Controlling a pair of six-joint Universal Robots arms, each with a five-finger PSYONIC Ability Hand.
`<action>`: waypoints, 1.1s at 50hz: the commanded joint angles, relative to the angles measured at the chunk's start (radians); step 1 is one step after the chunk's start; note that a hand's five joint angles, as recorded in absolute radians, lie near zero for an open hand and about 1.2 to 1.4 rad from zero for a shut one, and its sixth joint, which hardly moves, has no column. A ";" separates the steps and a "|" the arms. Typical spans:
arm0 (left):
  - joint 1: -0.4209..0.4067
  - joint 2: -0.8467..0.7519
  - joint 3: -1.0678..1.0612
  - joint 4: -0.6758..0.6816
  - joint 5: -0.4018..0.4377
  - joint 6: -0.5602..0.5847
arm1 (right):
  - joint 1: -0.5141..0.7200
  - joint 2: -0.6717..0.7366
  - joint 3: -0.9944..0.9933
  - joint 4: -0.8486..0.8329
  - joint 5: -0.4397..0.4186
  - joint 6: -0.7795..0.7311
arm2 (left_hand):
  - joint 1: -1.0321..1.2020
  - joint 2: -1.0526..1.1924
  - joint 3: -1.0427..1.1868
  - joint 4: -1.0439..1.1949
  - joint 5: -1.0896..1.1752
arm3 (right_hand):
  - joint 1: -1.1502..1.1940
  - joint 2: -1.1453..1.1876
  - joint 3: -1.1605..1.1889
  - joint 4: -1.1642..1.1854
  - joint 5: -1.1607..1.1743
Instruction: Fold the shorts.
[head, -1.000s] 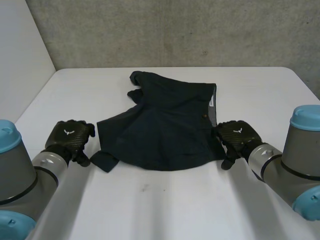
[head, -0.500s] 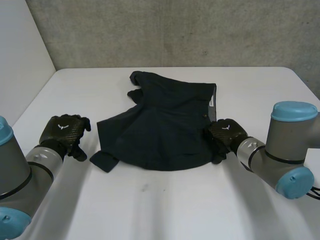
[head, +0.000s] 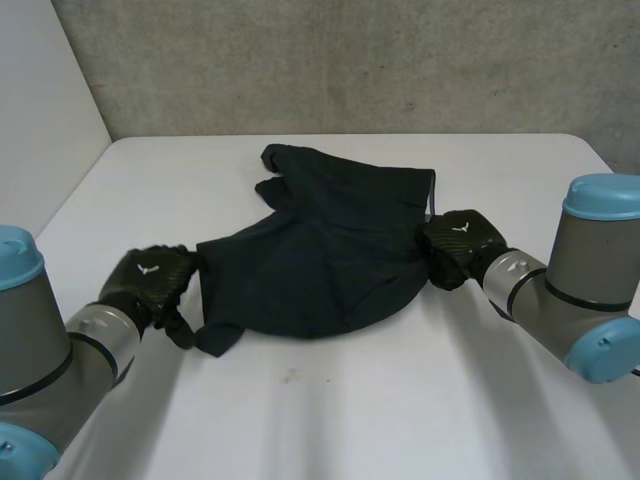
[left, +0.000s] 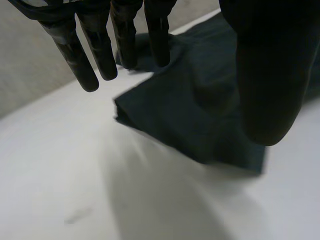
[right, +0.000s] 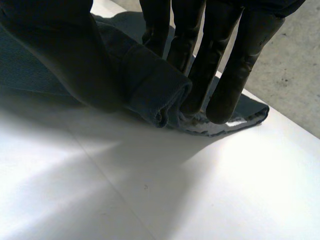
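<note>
Near table (head: 300, 420): bare white between the arms; ample room on the palm side of both hands for drawing cloth nearer.
Left hand (head: 150, 278): fingers (left: 82, 57) straight and spread, thumb (left: 265, 75) held wide of them; nothing pinched; near corner of the shorts (head: 320, 260) lies below the gap between thumb and fingers.
Left-side risk: may close on the top layer alone, or on the loose flap (head: 215, 335) just beside the hand, so the lower layer lags and the fold skews.
Right hand (head: 455, 245): straight fingers (right: 225, 70) close together, pinching a rolled fold of waistband (right: 160, 90) against the thumb (right: 60, 55).
Right-side risk: hold looks shallow, out at the fingertips; roll may slip free on lifting, or one hand leading may drag the whole garment sideways.
Shorts: dark, rumpled, spread between the two hands at mid-table.
Far leg (head: 285, 170): bunched beyond the fingertips; likely to trap creases inside any fold.
Far edge: open table past the fingertips up to the wall (head: 350, 60); side edges well apart from the cloth.
</note>
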 joint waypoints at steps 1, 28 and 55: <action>-0.029 -0.008 0.034 -0.135 0.007 -0.123 | -0.008 -0.082 0.079 0.013 0.001 -0.003 | -0.027 -0.007 -0.014 -0.005 0.003 | 0.503 0.223 0.230 0.206 0.297; -0.129 -0.227 0.209 -0.146 -0.082 -0.116 | -0.011 -0.180 0.200 0.022 0.003 -0.011 | 1.012 1.032 1.025 1.034 1.042 | 0.503 0.223 0.230 0.206 0.297; -0.312 0.176 -0.123 -0.333 -0.088 0.246 | -0.052 -0.409 0.379 0.565 0.082 -0.509 | 0.849 0.870 0.862 0.872 0.880 | 0.503 0.223 0.230 0.206 0.297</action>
